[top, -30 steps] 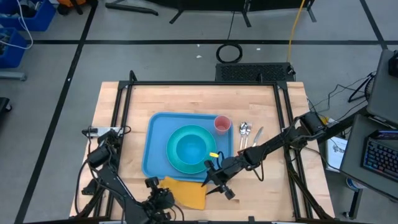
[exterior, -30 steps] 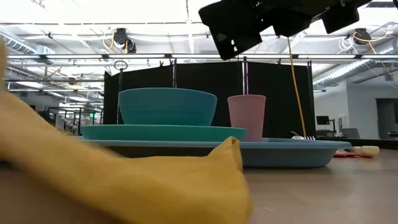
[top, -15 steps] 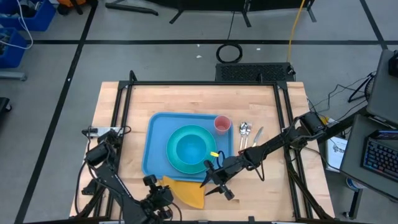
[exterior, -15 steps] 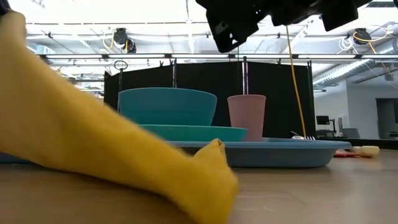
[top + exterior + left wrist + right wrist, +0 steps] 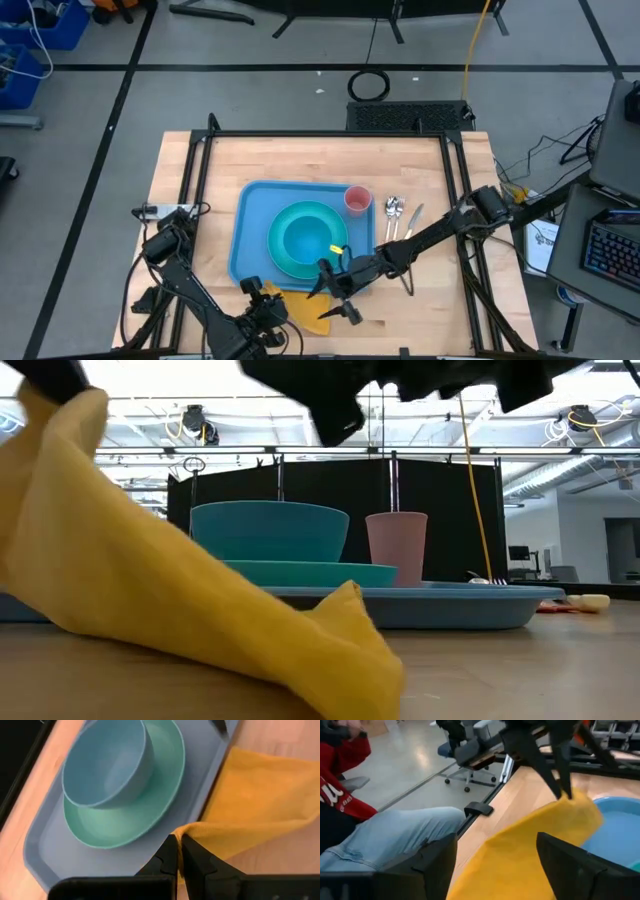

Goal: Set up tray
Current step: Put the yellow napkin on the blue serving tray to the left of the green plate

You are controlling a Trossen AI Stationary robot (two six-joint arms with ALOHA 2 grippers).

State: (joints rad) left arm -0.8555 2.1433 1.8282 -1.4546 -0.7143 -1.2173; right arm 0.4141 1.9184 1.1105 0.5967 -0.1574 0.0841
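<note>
Napkin (image 5: 303, 308) work was the step in hand, as I judged it: the left gripper (image 5: 262, 293), low and left of centre in the high view, had its fingers pinched thin on one corner of the orange cloth, and the left wrist view showed that corner nipped between the dark tips just over the tray's near rim. The rest of the cloth draped down to the table in a soft slope, its far edge lying on the wood. The right gripper (image 5: 335, 300) hovered just beside it, lower centre of the high view, fingers spread wide with the cloth between and beyond them, holding nothing.

The tray (image 5: 252, 215), light blue, rectangular with rounded corners and a raised rim, sat at the middle of the wooden table (image 5: 310, 160). On it stood a teal plate (image 5: 284, 262) carrying a rounded bowl (image 5: 307, 238), and a pink cup (image 5: 358, 199) at its upper right corner. Cutlery (image 5: 398, 215) lay on the wood just right of the tray.

To do this well, the cloth would likely need lifting clear of the rim before any sideways carry, since limp fabric drags and folds. The free gripper might take an opposite corner to keep it flat. Smooth hard plastic would let the cloth slide.
</note>
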